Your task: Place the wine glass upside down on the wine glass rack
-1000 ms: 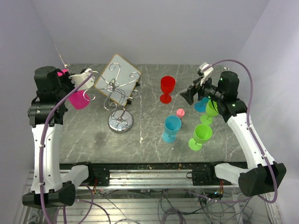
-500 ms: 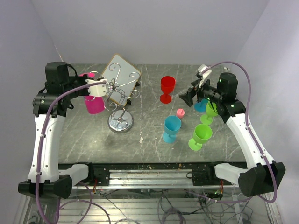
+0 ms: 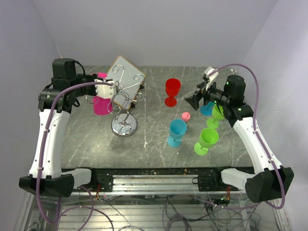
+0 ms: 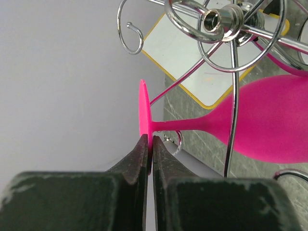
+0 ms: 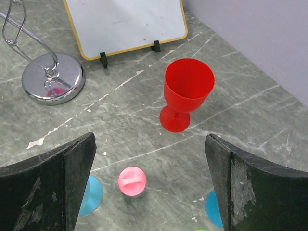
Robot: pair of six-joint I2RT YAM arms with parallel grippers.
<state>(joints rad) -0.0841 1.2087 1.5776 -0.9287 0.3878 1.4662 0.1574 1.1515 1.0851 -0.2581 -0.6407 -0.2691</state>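
Clamped on the wine glass [image 4: 269, 120] foot with left gripper [image 4: 148, 139], wine glass rack [image 4: 214, 20] just ahead: ease stem squarely into 1 hook; right gripper [image 5: 149, 144] spread wide, empty.

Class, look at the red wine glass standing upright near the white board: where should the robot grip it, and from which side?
Probably the short stem of the red wine glass, between bowl and foot: it is the narrowest part. Come in level from the right, where the open right gripper faces it.
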